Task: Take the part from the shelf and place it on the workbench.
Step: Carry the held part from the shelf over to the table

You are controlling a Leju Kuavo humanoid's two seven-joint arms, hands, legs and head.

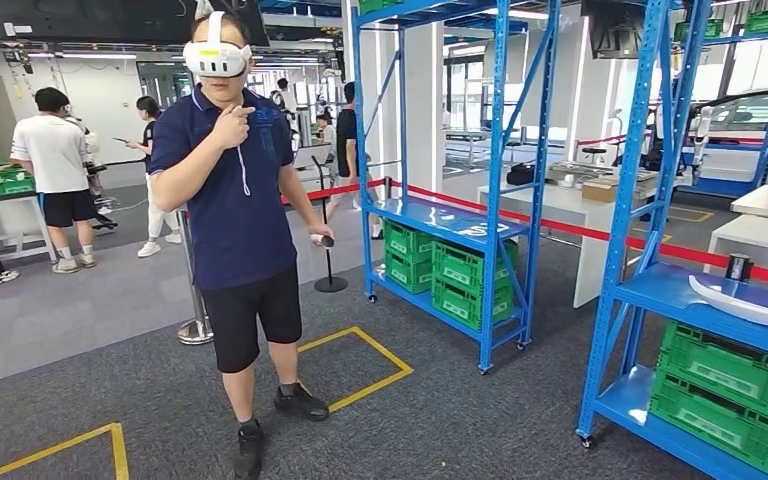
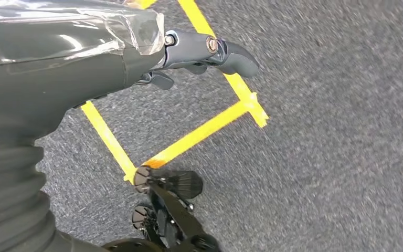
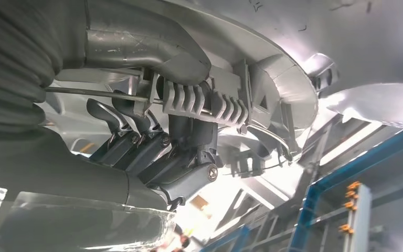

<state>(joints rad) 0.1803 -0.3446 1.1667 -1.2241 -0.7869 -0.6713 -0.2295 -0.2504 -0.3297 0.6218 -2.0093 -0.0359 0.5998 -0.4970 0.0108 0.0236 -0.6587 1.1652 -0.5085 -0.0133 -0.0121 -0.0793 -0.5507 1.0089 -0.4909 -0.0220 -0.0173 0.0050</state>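
Right robot hand (image 3: 157, 152) grips a silvery ribbed part (image 3: 225, 100).

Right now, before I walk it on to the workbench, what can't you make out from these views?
- Workbench: several tables stand behind the blue shelves; which one is meant cannot be told from the head view.
- Part: in the right wrist view its silver underside runs past the picture's edges, so its full shape is cut off.
- Right hand: its fingertips are hidden behind the part.
- Left hand: its fingers are mostly hidden by the wrist cover.
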